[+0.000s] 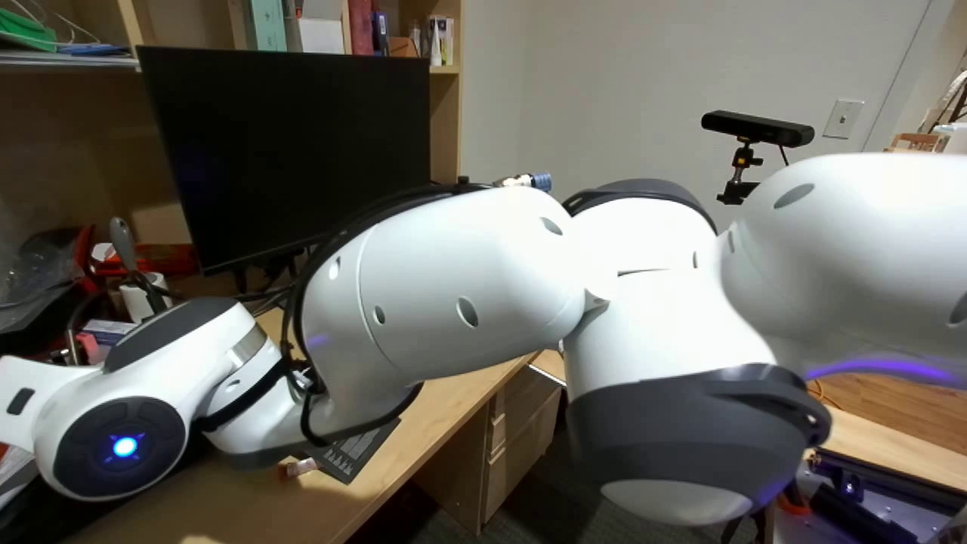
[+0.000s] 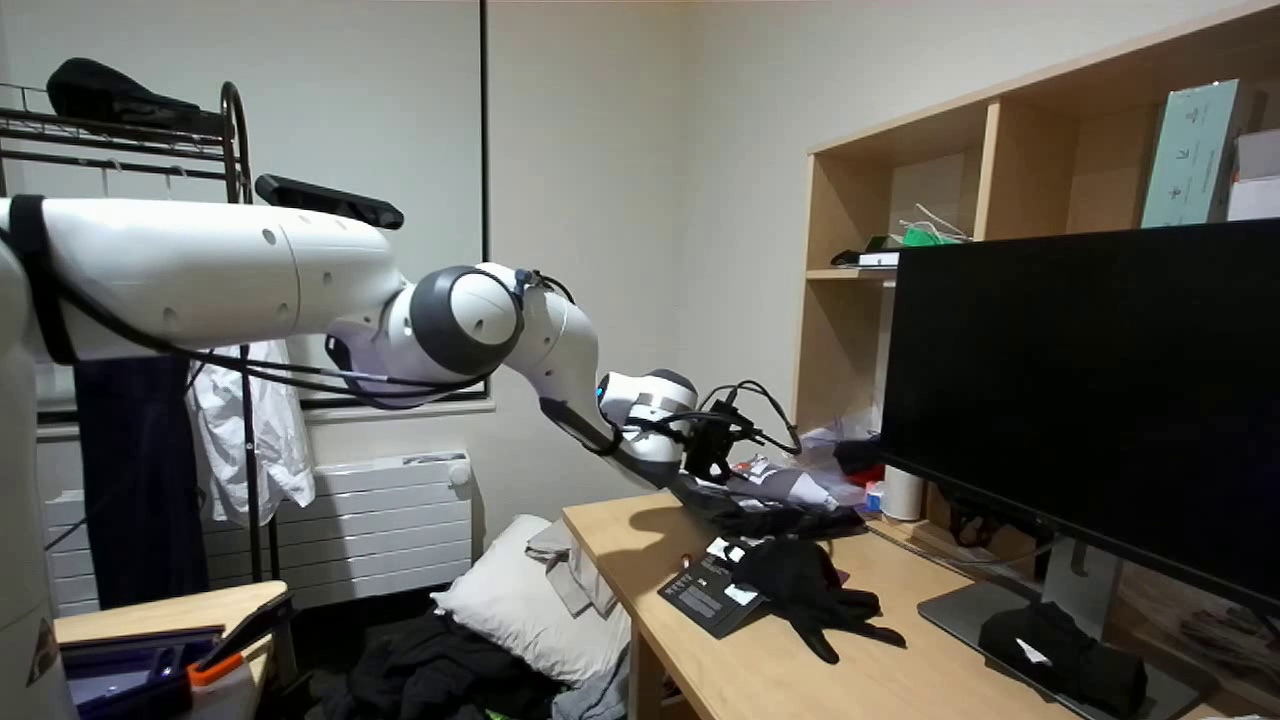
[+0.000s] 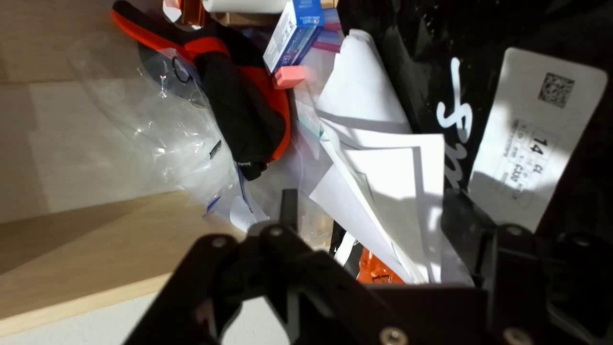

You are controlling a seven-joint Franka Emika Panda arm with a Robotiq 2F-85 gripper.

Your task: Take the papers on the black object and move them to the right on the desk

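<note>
The papers (image 3: 397, 177) are a loose, folded stack of white sheets in the wrist view. They lie along the edge of the black object (image 3: 421, 62), a shiny black bag with white lettering and a white label. My gripper (image 3: 374, 206) is open, with one finger on each side of the papers. The right finger is over the black object; I cannot tell whether it touches. In an exterior view the black object (image 2: 770, 520) lies at the far end of the desk (image 2: 890, 690), and the gripper's fingers blend into it. The desk (image 1: 446, 408) also shows in an exterior view; the gripper is mostly hidden behind the arm there.
Beside the papers lie a black-and-red pouch (image 3: 254, 110), a clear plastic bag (image 3: 148, 143) and a small blue-white box (image 3: 294, 36). Black gloves (image 2: 800, 585) lie over a flat black package (image 2: 705, 600) on the desk. A monitor (image 2: 1080, 420) stands at the back.
</note>
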